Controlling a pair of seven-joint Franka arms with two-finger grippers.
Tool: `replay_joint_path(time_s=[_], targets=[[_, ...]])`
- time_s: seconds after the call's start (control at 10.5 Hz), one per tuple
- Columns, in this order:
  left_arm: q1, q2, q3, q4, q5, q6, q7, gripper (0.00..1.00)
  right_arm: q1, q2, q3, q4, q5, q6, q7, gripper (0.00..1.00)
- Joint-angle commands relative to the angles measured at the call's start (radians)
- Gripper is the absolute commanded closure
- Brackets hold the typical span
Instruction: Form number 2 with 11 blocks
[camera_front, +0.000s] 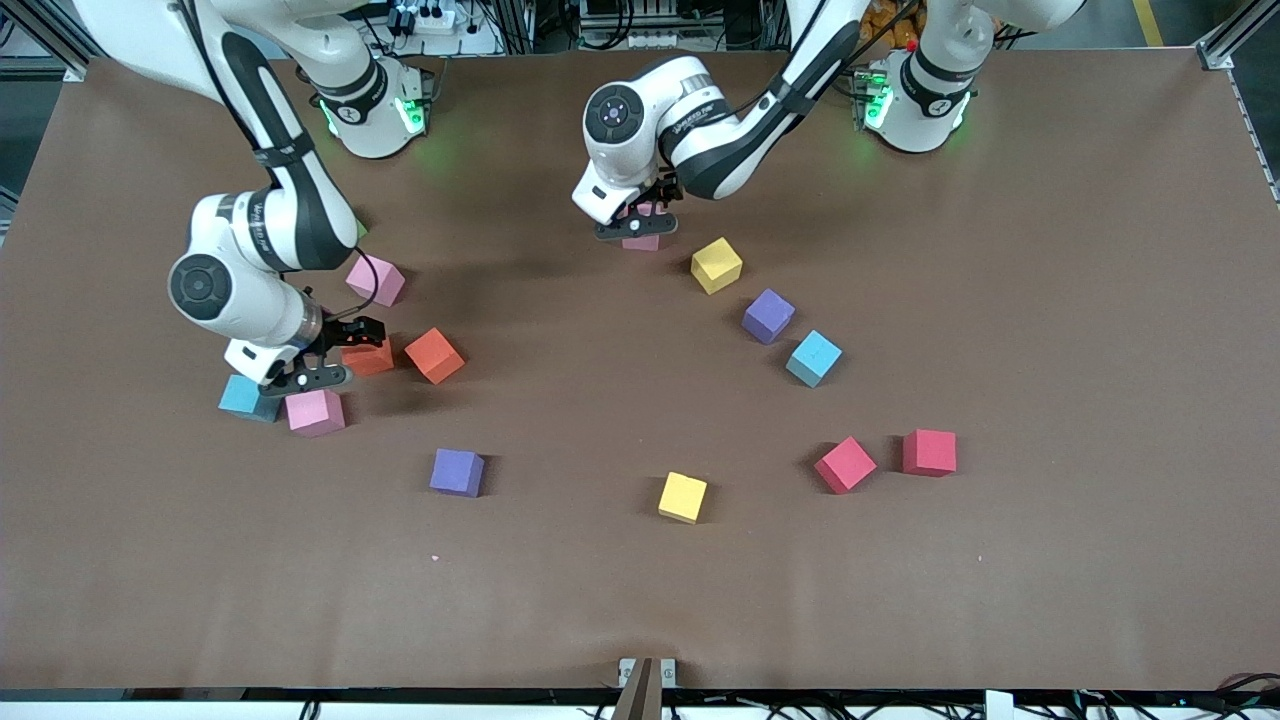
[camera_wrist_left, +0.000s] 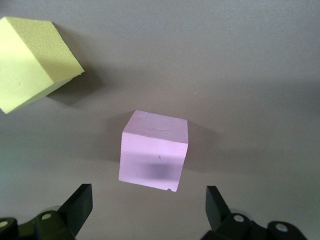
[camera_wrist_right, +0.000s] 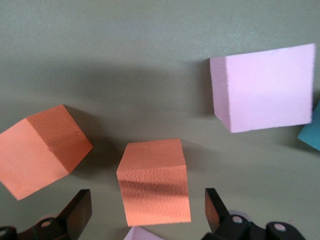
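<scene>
Blocks all loose on the brown worktop (camera_front: 640, 600), no number 2 started, nothing touching in a digit shape.

Left pincer (camera_front: 636, 228) hangs low over a pink cube (camera_front: 641, 241) near the middle of the worktop; fingers spread wide, the cube between and just ahead of them in the left wrist view, not gripped. Yellow cube (camera_front: 716, 265) just beside it, then purple cube (camera_front: 768, 316) and light blue cube (camera_front: 813, 358) trailing nearer the front camera.

Right pincer (camera_front: 318, 372) also wide open, low over an orange cube (camera_front: 368, 357) at the right arm's end; second orange cube (camera_front: 434, 355) near it, more pink cubes and a light blue one crowd around (tight spot).

Other singles: purple cube (camera_front: 457, 472), yellow cube (camera_front: 682, 497), two red-pink cubes (camera_front: 888, 458) toward the left arm's end.

Handling, my guess: matte foam, light, slightly squashy, not slippery. Take each by two parallel flat side faces, mid-height, fingers square to the faces; a corner grip would likely twist it. Gentle squeeze is enough.
</scene>
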Motion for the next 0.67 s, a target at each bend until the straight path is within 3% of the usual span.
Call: replay_joint_path(time_s=[0.0,0.57], targets=[[0.014,-0.022,0.005,-0.004,0.025,0.007,-0.027,0.00,0.000,0.011,-0.004,-0.047,0.010,0.082,-0.069,0.00],[0.033,-0.014,0.008,-0.007,0.025,0.032,-0.027,0.00,-0.011,0.047,-0.004,-0.046,0.010,0.096,-0.117,0.00]])
